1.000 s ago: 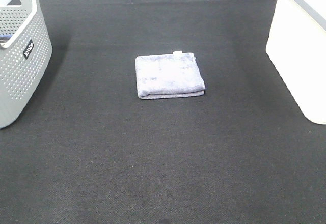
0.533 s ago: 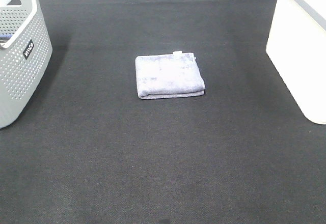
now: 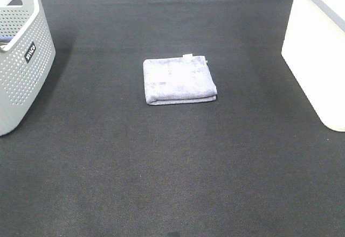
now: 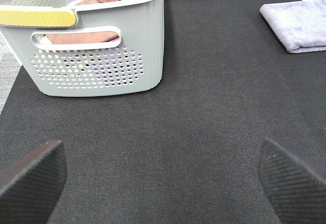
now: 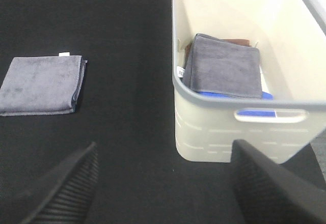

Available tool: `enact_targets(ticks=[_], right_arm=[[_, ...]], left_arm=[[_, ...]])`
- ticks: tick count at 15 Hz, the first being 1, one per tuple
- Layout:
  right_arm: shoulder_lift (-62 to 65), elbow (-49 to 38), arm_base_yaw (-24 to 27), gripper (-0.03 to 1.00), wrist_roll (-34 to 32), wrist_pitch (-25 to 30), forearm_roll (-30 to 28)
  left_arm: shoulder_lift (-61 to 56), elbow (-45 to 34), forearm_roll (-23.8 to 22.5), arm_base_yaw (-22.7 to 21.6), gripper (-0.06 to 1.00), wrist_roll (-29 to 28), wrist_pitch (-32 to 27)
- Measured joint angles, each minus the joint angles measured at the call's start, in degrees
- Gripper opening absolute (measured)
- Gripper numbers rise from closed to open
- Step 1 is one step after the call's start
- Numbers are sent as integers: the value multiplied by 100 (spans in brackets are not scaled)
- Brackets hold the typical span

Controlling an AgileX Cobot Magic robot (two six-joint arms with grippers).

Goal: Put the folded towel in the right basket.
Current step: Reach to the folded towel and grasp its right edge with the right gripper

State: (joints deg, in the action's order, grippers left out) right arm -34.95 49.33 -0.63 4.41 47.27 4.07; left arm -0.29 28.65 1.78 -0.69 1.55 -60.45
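Observation:
A folded grey-lavender towel (image 3: pixel 179 79) lies flat on the black mat in the middle of the exterior high view. It also shows in the left wrist view (image 4: pixel 299 26) and in the right wrist view (image 5: pixel 42 85). The right basket (image 3: pixel 318 48) is cream-white; the right wrist view shows its rim (image 5: pixel 175 61) and folded towels inside, a dark grey one (image 5: pixel 224 66) on top. My left gripper (image 4: pixel 163 175) is open and empty, well short of the towel. My right gripper (image 5: pixel 168 186) is open and empty, in front of the basket. Neither gripper shows in the exterior high view.
A grey perforated basket (image 3: pixel 21 59) stands at the left edge; the left wrist view shows its wall (image 4: pixel 97 61) with cloths inside. The black mat (image 3: pixel 172 156) covers the whole work surface.

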Motion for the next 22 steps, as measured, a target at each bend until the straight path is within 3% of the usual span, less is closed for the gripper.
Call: enact_targets(ticks=[3,6,10,13,18,22], right_arm=[[-1730,1146,0,69,46,63,138],[-3604,2618,0,69,355,688,223],[-5649,4515,0,69,859,1301,974],[-7191,5850,-424,69,1134,1696,1215],[-8600,6686,-1031,69,1134,1765,1455],[-9735,7099,-1083,69,1117,1793,2326]], left_arm=[[0,0,0,0,97,0,0],[0,0,0,0,97,0,0],[0,0,0,0,97,0,0],[0,0,0,0,97,0,0],[0,0,0,0,97,0,0],[0,0,0,0,97,0,0]])
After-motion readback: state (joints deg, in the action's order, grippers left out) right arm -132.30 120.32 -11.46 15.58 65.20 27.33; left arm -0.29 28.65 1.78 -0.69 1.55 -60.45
